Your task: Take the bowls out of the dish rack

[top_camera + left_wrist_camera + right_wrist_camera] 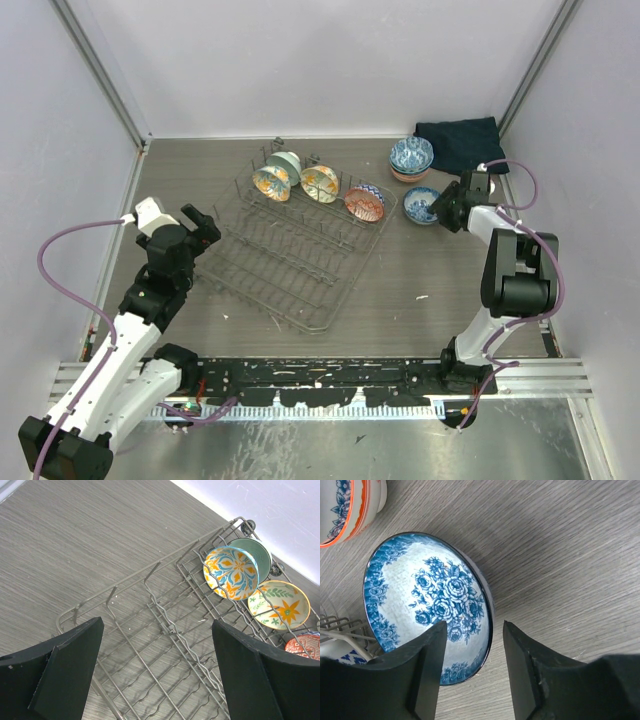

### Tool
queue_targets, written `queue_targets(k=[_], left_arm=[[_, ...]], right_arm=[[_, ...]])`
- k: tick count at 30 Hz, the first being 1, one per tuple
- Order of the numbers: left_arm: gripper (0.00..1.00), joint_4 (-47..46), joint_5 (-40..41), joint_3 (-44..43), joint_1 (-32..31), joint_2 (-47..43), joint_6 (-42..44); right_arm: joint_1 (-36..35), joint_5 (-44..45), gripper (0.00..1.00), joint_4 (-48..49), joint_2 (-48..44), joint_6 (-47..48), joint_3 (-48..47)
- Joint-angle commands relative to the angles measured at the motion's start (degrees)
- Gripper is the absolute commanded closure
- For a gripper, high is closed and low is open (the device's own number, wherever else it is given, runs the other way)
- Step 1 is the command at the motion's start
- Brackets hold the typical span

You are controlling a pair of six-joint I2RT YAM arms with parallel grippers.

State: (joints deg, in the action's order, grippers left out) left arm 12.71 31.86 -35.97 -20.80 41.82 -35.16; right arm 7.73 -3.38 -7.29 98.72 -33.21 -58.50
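Right gripper [472,630] hangs released, rim of the blue rose bowl [427,597] between its jaws; a crooked exit could tip it across the counter [570,555].

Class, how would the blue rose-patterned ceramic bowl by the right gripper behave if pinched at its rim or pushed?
The blue rose-patterned ceramic bowl looks glossy, so its rim may slip in the right gripper. Ceramic probably chips if dropped. Upright on the grey table, it would likely slide, not roll.

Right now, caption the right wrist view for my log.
Open right end effector straddles the rim of a blue floral bowl on the table.
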Motion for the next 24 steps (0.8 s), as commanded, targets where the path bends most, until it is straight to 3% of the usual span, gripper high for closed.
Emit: queue_targets(k=[1, 8, 14, 19, 24], left_arm=[[0.02, -1.85, 0.66, -0.42, -0.12, -0.51, 0.35], [0.02, -1.81, 0.66, -0.42, -0.12, -0.26, 0.35], [0.02, -1.94, 0.66, -0.42, -0.12, -0.29, 0.35], [0.02, -1.90, 0.65, -0.42, -0.12, -0.17, 0.34], [0.02, -1.99, 0.65, -0.42, -0.12, -0.03, 0.44]], right_arm=[[0.41, 0.67, 0.43, 2.21, -4.11, -0.42, -0.22], [0.34, 3.21, 0.32, 1.84, -7.14, -0.24, 1.17], [0.20, 7.55, 0.09, 1.01, -11.31, 0.27, 2.14], [-3.37, 13.59, 0.09, 2.77, -18.82, 4.41, 3.76], [-14.20, 13.12, 0.14, 10.70, -24.88, 14.64, 5.55]])
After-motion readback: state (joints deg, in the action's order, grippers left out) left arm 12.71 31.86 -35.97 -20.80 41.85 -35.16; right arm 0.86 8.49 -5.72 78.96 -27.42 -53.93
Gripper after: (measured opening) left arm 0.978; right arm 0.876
